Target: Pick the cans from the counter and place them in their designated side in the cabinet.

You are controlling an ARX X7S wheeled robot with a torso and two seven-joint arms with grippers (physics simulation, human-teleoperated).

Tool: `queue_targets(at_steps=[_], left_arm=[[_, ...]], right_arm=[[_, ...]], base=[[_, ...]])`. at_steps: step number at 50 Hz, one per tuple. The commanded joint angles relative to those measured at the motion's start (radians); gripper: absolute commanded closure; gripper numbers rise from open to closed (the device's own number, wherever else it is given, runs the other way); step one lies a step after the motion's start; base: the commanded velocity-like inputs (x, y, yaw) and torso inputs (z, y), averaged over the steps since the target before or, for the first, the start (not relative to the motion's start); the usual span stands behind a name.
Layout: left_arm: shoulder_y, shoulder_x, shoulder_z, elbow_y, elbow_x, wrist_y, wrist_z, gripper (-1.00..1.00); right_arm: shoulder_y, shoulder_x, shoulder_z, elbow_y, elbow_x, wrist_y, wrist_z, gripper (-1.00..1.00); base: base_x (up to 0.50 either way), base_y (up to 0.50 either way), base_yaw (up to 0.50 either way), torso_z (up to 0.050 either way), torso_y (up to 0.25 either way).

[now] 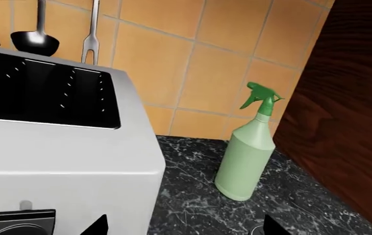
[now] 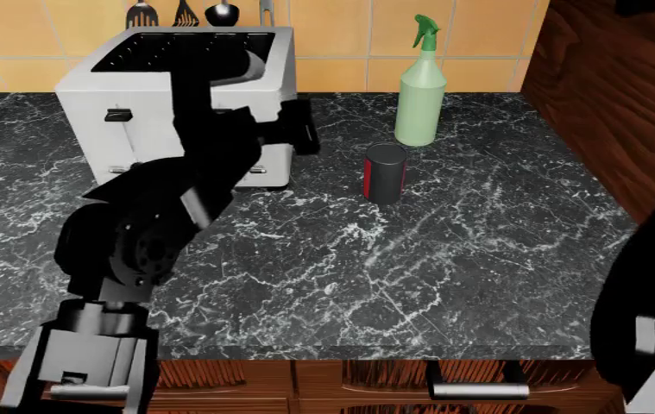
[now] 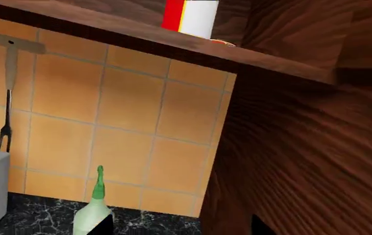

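The surface is a black marble-look worktop laced with white veining, glossy and flat, with a thick front edge and dark reddish wood drawer fronts with metal handles below it. On it, near the middle, stands the slim dark grey-black cylindrical can with a red patch, upright and smooth-sided, just in front of the pale green plastic spray bottle, whose body tapers to a narrow neck and a darker green trigger head. The two are near each other but apart.

To their left sits a boxy light grey toaster with a matte shell, rounded corners, black slots on top and a small lever on its front. Behind it orange-tan square wall tiles with pale grout carry hanging metal utensils: a ladle and a two-pronged fork.

The red-and-yellow can with a white side stands upright on a dark wooden cabinet shelf above the tiles, close to the grained wood side panel at the right end of the surface.

The left gripper is a black angular part at the end of a glossy black jointed arm, held over the surface beside the toaster and left of the dark can; its fingertips show as dark tips set apart with nothing between them. The right gripper shows only two dark tips, likewise spread and empty.
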Motion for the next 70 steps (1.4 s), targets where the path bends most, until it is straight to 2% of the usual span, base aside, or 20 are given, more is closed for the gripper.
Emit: queue_targets(at_steps=[1, 14, 33, 40, 46, 52, 65, 70], left_arm=[[0.004, -0.007, -0.009, 0.003, -0.013, 0.020, 0.002, -1.00], [0.033, -0.036, -0.038, 0.088, -0.065, -0.015, -0.021, -1.00], [0.083, -0.090, -0.105, 0.225, -0.154, -0.059, -0.055, -1.00], [0.102, -0.103, -0.126, 0.259, -0.184, -0.075, -0.068, -1.00], [0.113, -0.112, -0.133, 0.273, -0.198, -0.081, -0.070, -1.00], [0.118, -0.111, -0.131, 0.277, -0.206, -0.085, -0.073, -1.00], [0.125, -0.112, -0.120, 0.276, -0.205, -0.079, -0.074, -1.00], [0.127, -0.111, -0.116, 0.268, -0.204, -0.074, -0.068, -1.00]], right_arm=[[-0.248, -0.027, 0.088, -0.202, -0.008, 0.055, -0.040, -1.00], [-0.335, -0.076, 0.117, -0.253, 0.009, 0.103, -0.087, -1.00], [-0.484, -0.231, 0.199, -0.180, 0.151, 0.011, -0.083, -1.00], [-0.539, -0.253, 0.204, -0.098, 0.232, -0.048, -0.038, -1.00], [-0.580, -0.257, 0.213, 0.049, 0.394, -0.140, 0.088, -1.00], [-0.579, -0.252, 0.228, 0.133, 0.510, -0.176, 0.144, -1.00], [-0.614, -0.237, 0.260, 0.169, 0.611, -0.203, 0.186, -1.00], [-0.613, -0.214, 0.251, 0.242, 0.594, -0.265, 0.244, -1.00]], base=[[0.00, 0.00, 0.00, 0.000, 0.000], [0.00, 0.00, 0.00, 0.000, 0.000], [0.00, 0.00, 0.00, 0.000, 0.000], [0.00, 0.00, 0.00, 0.000, 0.000], [0.00, 0.00, 0.00, 0.000, 0.000], [0.00, 0.00, 0.00, 0.000, 0.000], [0.00, 0.00, 0.00, 0.000, 0.000], [0.00, 0.00, 0.00, 0.000, 0.000]])
